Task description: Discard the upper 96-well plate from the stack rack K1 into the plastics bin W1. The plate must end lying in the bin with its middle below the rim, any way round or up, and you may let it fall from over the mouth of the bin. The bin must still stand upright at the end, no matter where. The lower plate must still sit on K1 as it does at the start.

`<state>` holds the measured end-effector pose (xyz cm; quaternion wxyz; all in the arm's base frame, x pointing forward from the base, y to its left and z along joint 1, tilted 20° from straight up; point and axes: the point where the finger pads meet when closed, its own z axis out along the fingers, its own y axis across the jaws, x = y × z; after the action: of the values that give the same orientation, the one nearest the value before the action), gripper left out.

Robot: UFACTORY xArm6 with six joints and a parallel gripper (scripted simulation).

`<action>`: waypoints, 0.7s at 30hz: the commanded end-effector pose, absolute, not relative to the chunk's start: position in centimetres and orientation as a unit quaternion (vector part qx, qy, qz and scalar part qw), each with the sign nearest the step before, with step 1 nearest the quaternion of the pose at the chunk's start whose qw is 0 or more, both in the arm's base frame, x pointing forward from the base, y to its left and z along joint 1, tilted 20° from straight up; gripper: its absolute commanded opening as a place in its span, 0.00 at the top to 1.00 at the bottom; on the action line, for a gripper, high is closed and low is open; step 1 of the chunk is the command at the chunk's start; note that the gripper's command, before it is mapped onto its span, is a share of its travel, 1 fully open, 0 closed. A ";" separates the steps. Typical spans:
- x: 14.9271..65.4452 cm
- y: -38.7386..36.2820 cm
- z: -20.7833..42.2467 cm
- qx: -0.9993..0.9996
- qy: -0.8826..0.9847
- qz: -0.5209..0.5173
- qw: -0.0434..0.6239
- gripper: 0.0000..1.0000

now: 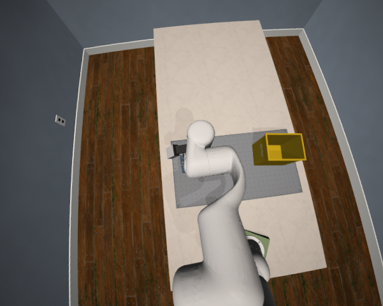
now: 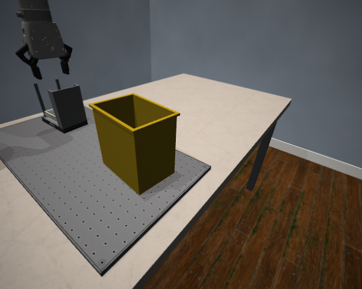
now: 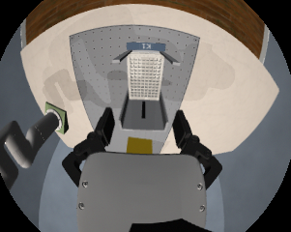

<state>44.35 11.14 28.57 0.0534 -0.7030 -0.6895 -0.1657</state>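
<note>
Dark grey metal marks the stack rack K1 (image 2: 67,105), which stands at one end of the grey perforated breadboard (image 2: 81,201) on the pale beige tabletop (image 2: 224,108). The black two-fingered hand (image 2: 49,70) hangs just above the rack, its fingers spread wide and holding nothing. In the wrist view, the white 96-well plate (image 3: 145,75) lies in the rack between the upright posts, its grid of wells facing up; the lower plate beneath it cannot be made out. The mustard-yellow open-topped plastics bin W1 (image 2: 137,146) stands upright on the same breadboard, well apart from the rack. I judge this to be the approach step, before any grasp. The next move calls for lowering the hand straight between the posts, closing on the upper plate's edges only, and lifting without disturbing the plate underneath.
</note>
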 end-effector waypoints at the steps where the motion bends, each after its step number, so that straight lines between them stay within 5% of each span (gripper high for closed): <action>1: 44.5 11.3 28.2 -0.703 -0.689 -0.168 0.052 0.00; 21: 45.0 12.2 25.6 -0.703 -0.689 -0.168 0.052 0.00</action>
<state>44.85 12.10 25.60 0.0534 -0.7030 -0.6895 -0.1657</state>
